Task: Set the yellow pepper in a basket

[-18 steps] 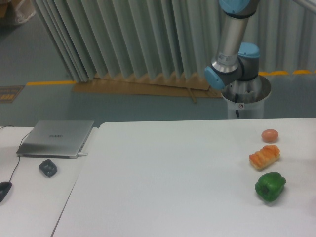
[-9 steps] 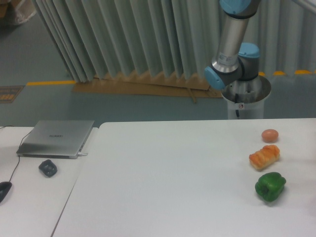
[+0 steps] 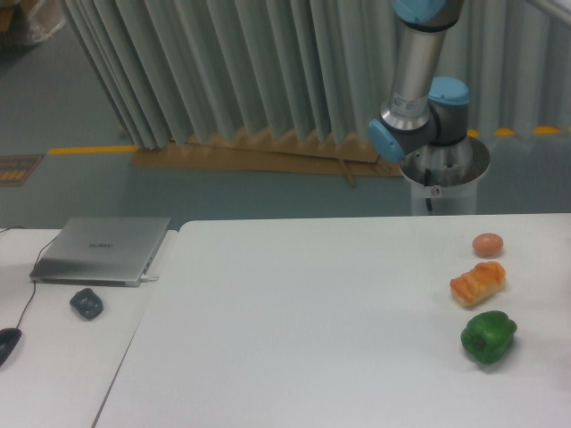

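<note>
arm (image 3: 417, 80): grey tube with blue joints, upper right, rising out of frame at top; base on a round silver pedestal (image 3: 444, 178) behind the table
gripper: out of frame, no view of the jaws, state can't be told
yellow pepper: not in frame, location can't be told
basket: not in frame
table (image 3: 294, 321): white, fills lower frame; seam to a second white table (image 3: 53, 357) on the left
green pepper (image 3: 488, 336): dark green, right side, nearest the camera of three items
bread (image 3: 477, 283): orange ridged lump, just behind green pepper, apart from it
egg (image 3: 487, 244): small brownish oval, behind bread, apart from it
row: egg, bread, green pepper run back to front near right edge
laptop (image 3: 103, 250): silver, closed, on left table
dark lump (image 3: 86, 304): small grey-blue object in front of laptop
mouse (image 3: 7, 343): dark, at left edge, cable running up
backdrop: pleated grey curtain (image 3: 223, 62), cardboard strip (image 3: 259, 156) on floor below it, yellow floor line (image 3: 85, 150)
</note>
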`<control>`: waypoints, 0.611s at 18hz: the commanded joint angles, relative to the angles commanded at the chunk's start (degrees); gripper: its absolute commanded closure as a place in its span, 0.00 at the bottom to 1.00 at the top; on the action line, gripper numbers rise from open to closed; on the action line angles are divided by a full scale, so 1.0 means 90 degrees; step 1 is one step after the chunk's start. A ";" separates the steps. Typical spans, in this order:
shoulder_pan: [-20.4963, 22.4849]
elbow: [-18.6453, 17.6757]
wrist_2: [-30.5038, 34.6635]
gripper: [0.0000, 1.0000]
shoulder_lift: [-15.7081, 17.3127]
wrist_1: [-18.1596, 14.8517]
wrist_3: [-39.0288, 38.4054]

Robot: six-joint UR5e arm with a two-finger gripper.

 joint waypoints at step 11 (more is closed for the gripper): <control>-0.0391 -0.0099 0.0456 0.00 0.0782 -0.1299 -0.0451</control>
